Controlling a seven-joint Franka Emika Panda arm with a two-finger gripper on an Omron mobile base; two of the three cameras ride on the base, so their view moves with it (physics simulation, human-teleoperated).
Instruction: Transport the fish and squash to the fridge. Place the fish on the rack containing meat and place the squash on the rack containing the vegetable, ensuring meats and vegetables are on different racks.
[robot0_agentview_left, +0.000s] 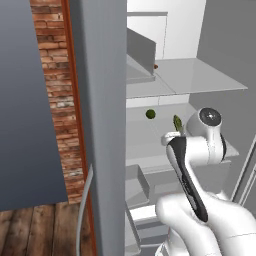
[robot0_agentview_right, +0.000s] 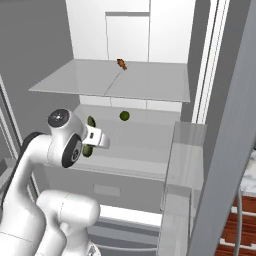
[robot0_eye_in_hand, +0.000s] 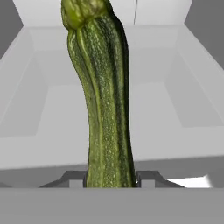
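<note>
The fridge (robot0_agentview_left: 210, 75) stands open in front of me, white inside. The fish (robot0_agentview_left: 155, 66) (robot0_agentview_right: 121, 63), a small reddish-brown piece, lies at the back of the upper shelf. On the shelf below sits the vegetable (robot0_agentview_left: 150, 114) (robot0_agentview_right: 124, 116), a small round green ball. My gripper (robot0_eye_in_hand: 111, 180) (robot0_agentview_right: 96, 138) is shut on the squash (robot0_eye_in_hand: 103, 100) (robot0_agentview_left: 177, 122) (robot0_agentview_right: 91, 121), a long olive-green one that sticks out past the fingertips (robot0_eye_in_hand: 146, 178). It hangs over the front of the ball's shelf, on the side away from the open door.
The fridge door (robot0_agentview_left: 100, 125) stands open on the left of the left base view, with door bins (robot0_agentview_right: 182, 150) along its inner side. A lower drawer (robot0_agentview_right: 107, 187) sits under the middle shelf. A brick wall (robot0_agentview_left: 55, 100) lies beyond the door.
</note>
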